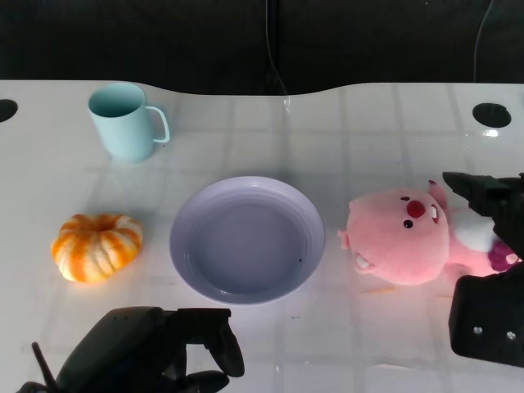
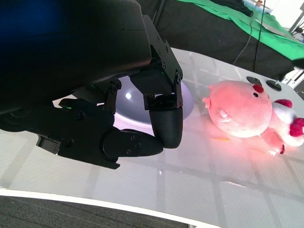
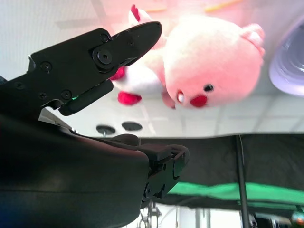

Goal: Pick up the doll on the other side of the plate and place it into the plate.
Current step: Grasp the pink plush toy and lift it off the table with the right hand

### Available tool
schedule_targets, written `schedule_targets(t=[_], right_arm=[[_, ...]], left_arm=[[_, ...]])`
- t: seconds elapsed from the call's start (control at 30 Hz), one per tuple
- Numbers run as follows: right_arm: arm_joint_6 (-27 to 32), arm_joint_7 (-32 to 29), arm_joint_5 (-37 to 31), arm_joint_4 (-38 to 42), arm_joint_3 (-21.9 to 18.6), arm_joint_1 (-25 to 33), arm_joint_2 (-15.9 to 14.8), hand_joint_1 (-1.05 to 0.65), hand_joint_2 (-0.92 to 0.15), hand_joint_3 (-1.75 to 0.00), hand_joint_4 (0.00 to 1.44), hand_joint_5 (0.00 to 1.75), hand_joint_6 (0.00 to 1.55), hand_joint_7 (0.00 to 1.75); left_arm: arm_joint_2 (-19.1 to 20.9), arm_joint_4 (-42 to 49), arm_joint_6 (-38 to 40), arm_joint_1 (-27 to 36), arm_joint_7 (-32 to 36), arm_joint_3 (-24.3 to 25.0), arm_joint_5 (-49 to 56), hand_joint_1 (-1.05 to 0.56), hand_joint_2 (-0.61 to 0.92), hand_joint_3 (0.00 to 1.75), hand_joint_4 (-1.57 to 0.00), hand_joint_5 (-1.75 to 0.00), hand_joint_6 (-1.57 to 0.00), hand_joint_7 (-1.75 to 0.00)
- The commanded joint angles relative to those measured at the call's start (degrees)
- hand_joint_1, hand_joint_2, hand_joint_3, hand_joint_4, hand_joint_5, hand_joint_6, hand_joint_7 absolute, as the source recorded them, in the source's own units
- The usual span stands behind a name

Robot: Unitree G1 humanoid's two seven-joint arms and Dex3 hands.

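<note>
Overhead, from the head view, you have a white table point(image 1: 344, 344) whose far edge runs along a dark backdrop. The lavender plate point(image 1: 247, 240) sits mid-table with bare surface in front of it and behind it. The pink plush doll point(image 1: 409, 237) lies on its side just right of the plate, not touching its rim. An orange-and-white pumpkin point(image 1: 97, 246) rests to the plate's left, with a clear gap, and a light blue mug point(image 1: 124, 121) stands further back on the left, well apart from everything. Your right hand point(image 1: 491, 270) sits at the picture's right edge beside the doll's body, fingers apart, one reaching over the doll's white belly and another lower down; whether it touches the plush you cannot tell. Your left hand point(image 1: 155, 348) hovers at the near edge, in front of the plate.

From the left wrist view, the left hand point(image 2: 128, 118) has its fingers curled inward with nothing in them; the plate point(image 2: 187, 102) peeks out behind and the doll point(image 2: 247, 111) lies beyond.

From the right wrist view, the right hand point(image 3: 118, 99) is spread wide, its fingers point(image 3: 133, 40) bracketing the doll point(image 3: 209, 61), holding nothing.
</note>
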Motion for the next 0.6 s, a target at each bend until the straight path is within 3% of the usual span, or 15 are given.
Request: schedule_targets(t=[0.03, 0.5, 0.6], right_arm=[[-0.2, 0.0, -0.3, 4.3, 1.4, -2.9, -1.5, -0.36, -0.68, 0.0, 0.0, 0.42, 0.17, 0.05], [0.9, -3.2, 0.1, 30.4, 10.6, -16.3, 2.3, -0.49, -0.77, -0.02, 0.04, 0.38, 0.2, 0.02], [0.8, -3.2, -1.7, 36.0, 14.4, -19.7, 2.4, -0.55, -0.81, -0.01, 0.2, 0.38, 0.31, 0.03]], left_arm=[[0.1, -0.5, -0.1, 0.2, -0.3, 0.3, 0.2, -0.28, 0.92, 0.33, -0.68, -1.61, -0.7, -1.14], [0.3, -1.1, -0.3, 1.2, -0.5, 0.6, 0.3, -0.3, 0.92, 0.35, -0.66, -1.61, -0.69, -1.15], [0.5, -2.0, 0.0, 1.9, -0.7, 0.8, 0.5, -0.31, 0.92, 0.35, -0.66, -1.6, -0.68, -1.14]])
